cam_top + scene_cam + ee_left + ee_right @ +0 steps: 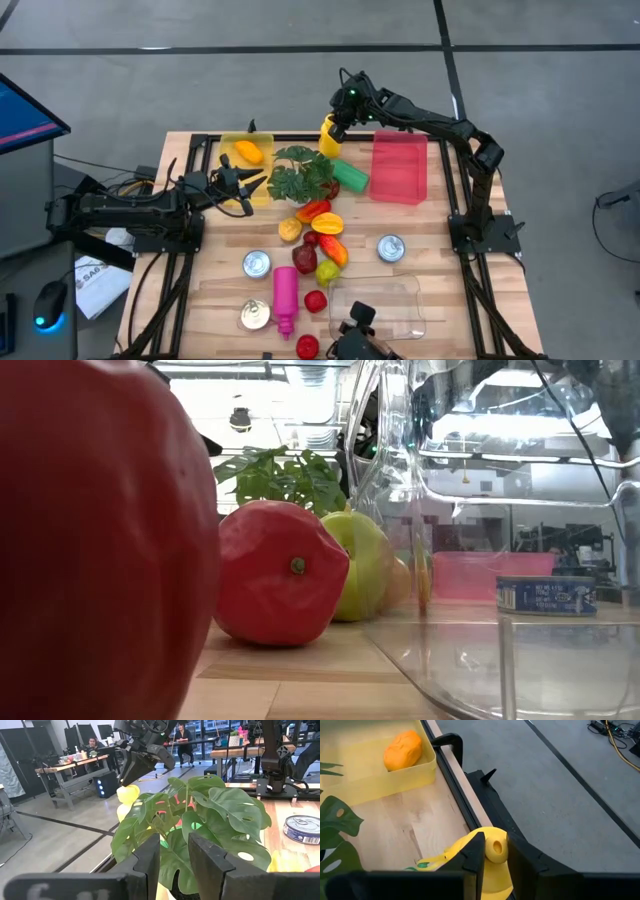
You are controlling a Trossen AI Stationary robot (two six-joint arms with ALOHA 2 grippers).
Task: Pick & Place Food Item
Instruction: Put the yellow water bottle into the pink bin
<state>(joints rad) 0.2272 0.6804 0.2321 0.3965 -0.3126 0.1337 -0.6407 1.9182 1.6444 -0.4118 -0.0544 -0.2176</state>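
Note:
A yellow squeeze bottle (328,140) stands at the table's far edge between the yellow bin (232,168) and the pink bin (400,168). My right gripper (336,122) is shut on its top. The bottle also shows under that gripper in the left wrist view (127,795), with its lower part behind leaves. My left gripper (252,184) hangs level at the table's left, just short of the green leafy plant (303,172). Its fingers (150,855) stand a narrow gap apart with nothing between them. An orange food item (402,750) lies in the yellow bin. My right gripper pinches the bottle's rounded cap (496,848) at its top end between the two fingers. The fingers slant down onto it from the table's right. The bottle's body (487,877) reaches down below the fingers, tilted. I cannot tell whether its base is on the table.
A pile of toy fruit and vegetables (320,240) lies mid-table, and a green piece (350,176) lies beside the plant. Three cans (257,263) (390,247) (255,316), a pink bottle (285,295) and a clear container (385,300) sit nearer the front. People sit at desks beyond the table.

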